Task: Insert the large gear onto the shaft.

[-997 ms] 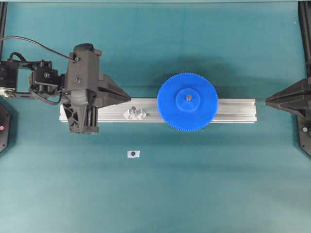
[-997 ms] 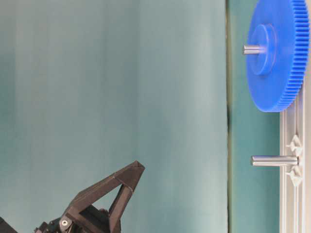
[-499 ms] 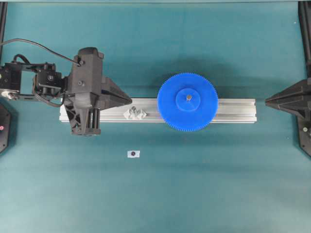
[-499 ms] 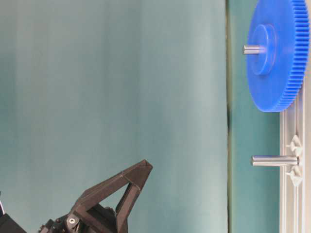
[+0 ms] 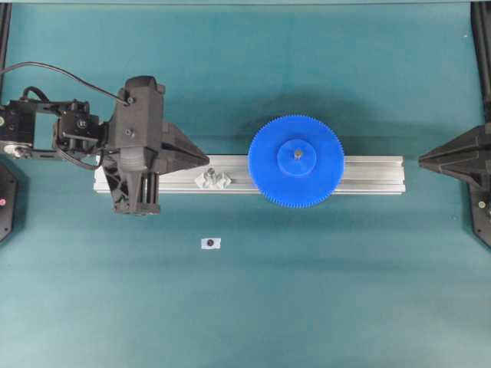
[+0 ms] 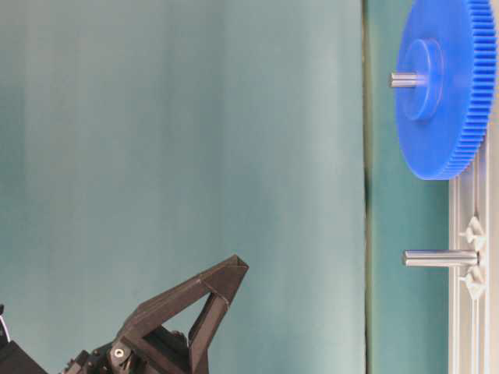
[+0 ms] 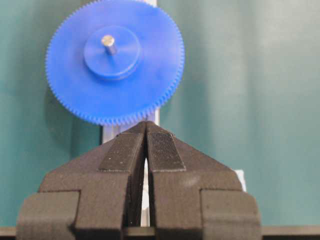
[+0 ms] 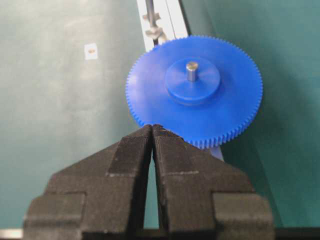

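The large gear (image 5: 296, 161), a bright-blue toothed disc, lies flat on the aluminium rail (image 5: 376, 175) with the shaft (image 5: 297, 155) poking up through its hub. The shaft's silver tip also shows in the left wrist view (image 7: 108, 42) and the right wrist view (image 8: 191, 69). My left gripper (image 5: 205, 158) hovers over the rail's left part, shut and empty, pointing at the gear (image 7: 115, 60) from a distance. My right gripper (image 5: 422, 160) sits off the rail's right end, shut and empty, its tips well clear of the gear's rim (image 8: 195, 90).
A second bare peg on a translucent angular mount (image 5: 212, 179) stands on the rail between my left gripper and the gear. A small white tag with a dark dot (image 5: 210, 243) lies on the green mat in front of the rail.
My left gripper has shifted slightly down and stayed shut. The gear, shaft and right gripper have not moved.
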Motion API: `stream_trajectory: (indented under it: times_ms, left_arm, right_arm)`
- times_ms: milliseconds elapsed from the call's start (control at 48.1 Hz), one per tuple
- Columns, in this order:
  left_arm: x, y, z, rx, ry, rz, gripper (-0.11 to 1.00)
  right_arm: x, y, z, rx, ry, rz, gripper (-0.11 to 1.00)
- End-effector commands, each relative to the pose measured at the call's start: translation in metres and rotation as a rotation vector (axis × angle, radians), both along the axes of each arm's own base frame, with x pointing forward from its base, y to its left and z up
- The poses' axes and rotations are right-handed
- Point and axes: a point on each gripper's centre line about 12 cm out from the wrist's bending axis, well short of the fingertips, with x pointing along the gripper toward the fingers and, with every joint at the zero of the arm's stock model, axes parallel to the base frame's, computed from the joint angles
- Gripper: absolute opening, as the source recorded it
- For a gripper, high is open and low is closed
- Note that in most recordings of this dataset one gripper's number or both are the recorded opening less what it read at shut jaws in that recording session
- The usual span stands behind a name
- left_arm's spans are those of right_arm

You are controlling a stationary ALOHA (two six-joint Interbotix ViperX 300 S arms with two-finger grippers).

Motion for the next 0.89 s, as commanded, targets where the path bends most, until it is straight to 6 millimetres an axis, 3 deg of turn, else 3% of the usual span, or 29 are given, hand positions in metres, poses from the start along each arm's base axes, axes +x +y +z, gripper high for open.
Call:
stream_trajectory:
  times_ms: [0, 873]
  left_arm:
    - [0.0013, -0.0011, 0.0084, -0.001, -0.029, -0.002, 0.01]
    - [0.0044, -0.0016, 0.014, 0.007, -0.095, -0.008, 0.01]
  right_arm:
    - [0.0019, -0.0005, 0.0039, 0.004, -0.014, -0.004, 0.12]
    - [0.0021, -0.0008, 0.0067, -0.005, -0.067, -0.005, 0.12]
